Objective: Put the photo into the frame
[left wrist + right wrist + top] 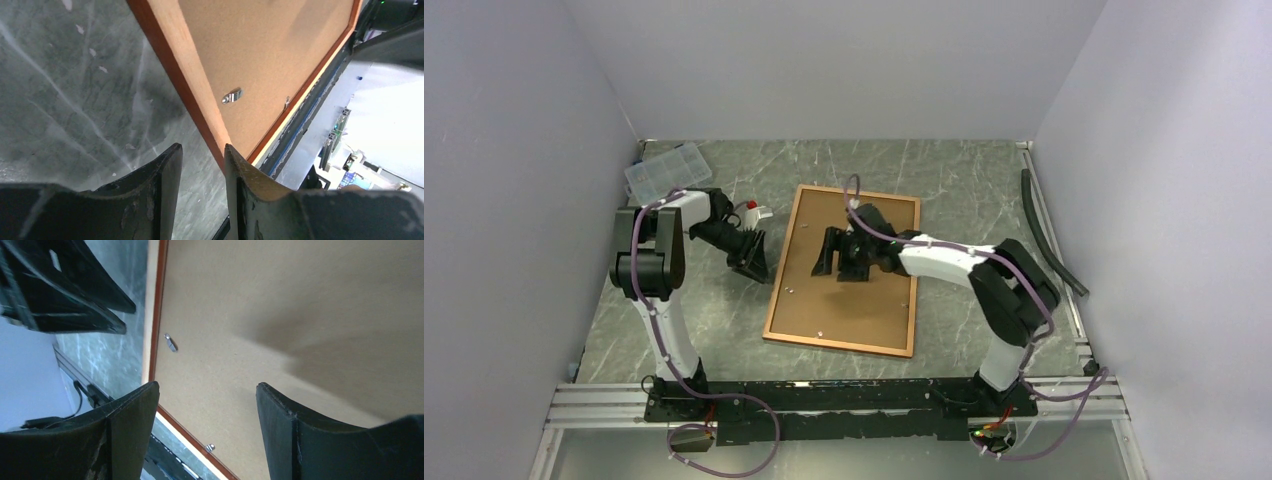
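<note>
Far upper left of the overhead view: a clear plastic box [661, 170], well apart from the work. Lower and a little right, the left gripper [750, 260], jaws parted by a narrow gap with nothing between them. Tips low over the grey veined table [724, 320] and just beside the frame [195, 75], not touching it as far as can be told. Centre of the view: the frame lying face down, tan back upward, long axis running from the bottom of the picture toward the top and leaning slightly right. Inside its rails, a brown backing board [854, 310], with a small metal clip [231, 96] near the edge. No sign of the photo anywhere; possibly under the board, impossible to confirm. Over the middle of the board, the right gripper [837, 258], jaws spread wide, empty, pointing down at bare board. Judging by this: frame edge just to the right of the left gripper and nearest to it, so any work along that long left rail probably falls to the left arm, and the centre of the board to the right arm.
</note>
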Tool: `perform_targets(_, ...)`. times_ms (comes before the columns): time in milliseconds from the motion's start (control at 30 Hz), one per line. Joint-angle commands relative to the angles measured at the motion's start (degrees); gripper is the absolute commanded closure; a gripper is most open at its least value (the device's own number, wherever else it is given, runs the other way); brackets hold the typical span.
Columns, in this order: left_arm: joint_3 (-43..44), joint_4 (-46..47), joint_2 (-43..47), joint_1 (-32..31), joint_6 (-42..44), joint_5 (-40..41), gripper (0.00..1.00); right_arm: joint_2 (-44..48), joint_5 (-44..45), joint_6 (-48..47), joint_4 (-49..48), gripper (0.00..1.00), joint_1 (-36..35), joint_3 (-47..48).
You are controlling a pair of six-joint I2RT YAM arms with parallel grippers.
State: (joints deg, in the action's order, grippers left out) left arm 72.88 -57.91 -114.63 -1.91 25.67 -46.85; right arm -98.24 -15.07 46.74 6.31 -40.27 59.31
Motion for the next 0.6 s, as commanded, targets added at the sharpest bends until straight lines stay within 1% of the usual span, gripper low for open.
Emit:
perform_targets(0, -0.1, -0.7, 0.7, -0.2, 2.8, -4.4, 0.59, -3.9, -2.8, 2.8, -8.4, 0.26, -5.0, 4.6)
perform_targets(133, -0.5, 0.0, -0.2, -0.3, 2.8, -4.3, 0.61, -8.6, -4.3, 5.4, -11.5, 0.26, -8.4, 7.8)
perform_targets(300, -0.9, 1.7, -1.1, -1.0, 1.8, -3.8, 0.63, -13.5, -6.1, 7.7, -14.1, 0.27, -10.6, 10.7)
perform_targets(467, -1.2, 3.2, -1.7, -2.2, 0.6, -2.9, 0.66, -16.0, -6.3, 7.6, -14.4, 0.27, -11.5, 12.3)
perform_targets(567, -1.6, 3.9, -1.8, -2.7, 0.1, -2.5, 0.69, -15.8, -6.1, 6.9, -14.9, 0.28, -11.3, 11.8)
